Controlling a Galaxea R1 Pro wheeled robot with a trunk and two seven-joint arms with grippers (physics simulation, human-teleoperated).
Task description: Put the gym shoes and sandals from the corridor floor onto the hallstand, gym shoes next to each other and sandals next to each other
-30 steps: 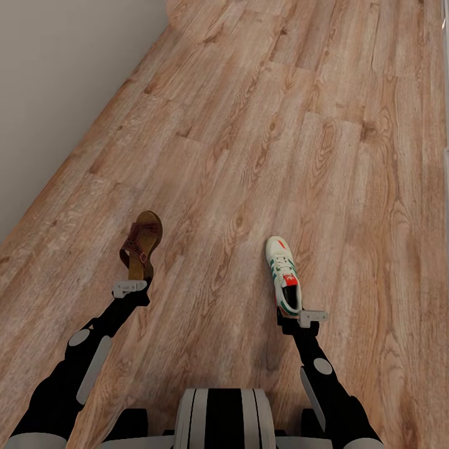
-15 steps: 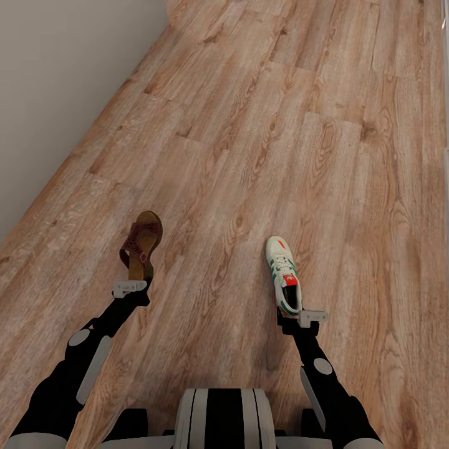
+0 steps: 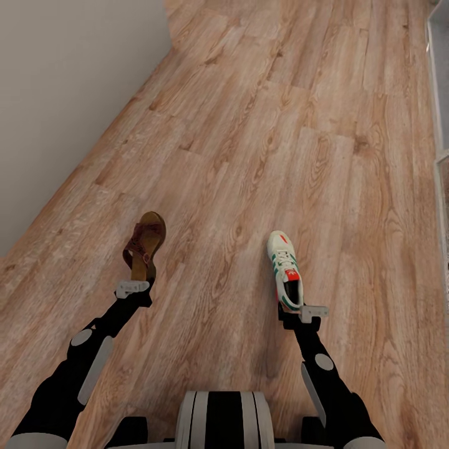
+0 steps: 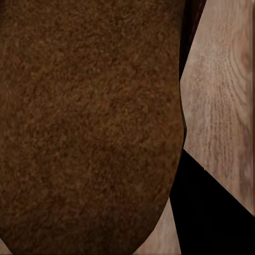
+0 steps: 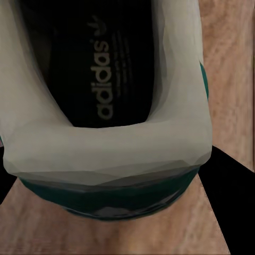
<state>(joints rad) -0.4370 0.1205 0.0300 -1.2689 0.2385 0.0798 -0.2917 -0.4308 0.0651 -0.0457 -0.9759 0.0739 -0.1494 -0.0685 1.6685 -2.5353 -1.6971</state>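
Note:
A brown sandal (image 3: 144, 246) is held above the corridor floor (image 3: 249, 143), heel end in my left gripper (image 3: 138, 282), which is shut on it. Its brown footbed (image 4: 85, 122) sits close against the left wrist camera. A white gym shoe (image 3: 284, 268) with green stripes and a red-orange toe is gripped at the heel by my right gripper (image 3: 293, 308), toe pointing away from me. Its heel collar and black insole (image 5: 106, 106) are close up in the right wrist view. Too little of the pale grey furniture (image 3: 439, 93) shows to tell whether it is the hallstand.
A plain grey wall (image 3: 56, 81) runs along the left of the corridor. The pale grey furniture lines the right edge of the head view. Wood planks stretch ahead between them.
The whole head view has shifted, so the camera moved, bringing in the grey furniture edge at the right. Both arms keep their holds on the sandal and the gym shoe.

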